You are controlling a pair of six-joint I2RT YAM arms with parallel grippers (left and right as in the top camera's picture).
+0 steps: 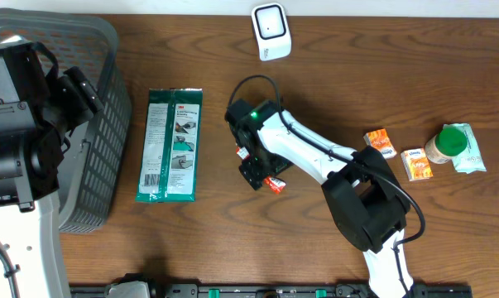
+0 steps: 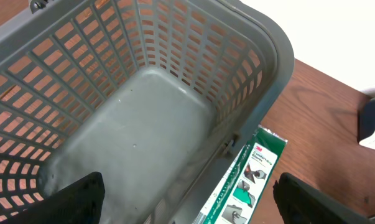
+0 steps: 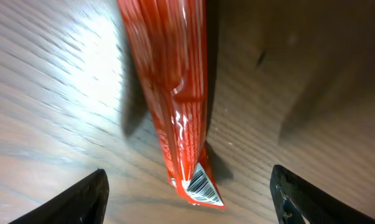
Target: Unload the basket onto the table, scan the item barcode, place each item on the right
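A red snack packet [image 3: 175, 93] lies on the wooden table, its white barcode corner [image 3: 203, 183] facing the right wrist camera. My right gripper [image 3: 190, 200] hangs open over it, a dark finger on each side and neither touching it. In the overhead view the packet [image 1: 274, 184] peeks out beside the right gripper [image 1: 254, 170] at mid table. The white scanner [image 1: 271, 31] stands at the far edge. My left gripper [image 2: 190, 199] is open and empty above the grey basket [image 2: 268, 37].
A green flat package [image 1: 170, 145] lies next to the basket [image 1: 108, 124]; it also shows in the left wrist view [image 2: 243, 186]. At the right sit two orange packets [image 1: 380, 142] [image 1: 416, 164], a green-lidded jar [image 1: 449, 142] and a pale green pack [image 1: 474, 157].
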